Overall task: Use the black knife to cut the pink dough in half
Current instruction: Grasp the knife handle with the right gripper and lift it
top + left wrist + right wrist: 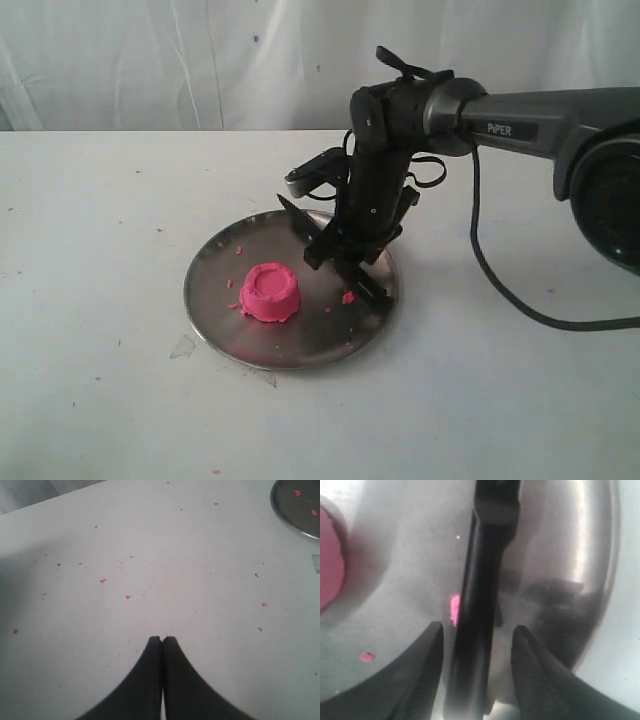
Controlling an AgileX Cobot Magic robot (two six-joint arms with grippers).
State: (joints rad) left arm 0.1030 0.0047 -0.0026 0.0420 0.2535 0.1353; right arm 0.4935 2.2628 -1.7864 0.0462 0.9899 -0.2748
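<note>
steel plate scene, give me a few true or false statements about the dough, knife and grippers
1. The bright pink dough lump sits whole on the round steel plate. True.
2. The right gripper straddles the slim black knife, jaws apart. True.
3. The left gripper is wide open. False: its fingers are pressed together over bare table.
4. The knife lies on the white table, off the plate. False: it is over the plate.

Pink dough (270, 291), a squat, uncut lump with a dented top, is sitting well to the left of the right gripper (345, 262). The slim black knife (477, 615) is lying between that gripper's spread fingers.
</note>
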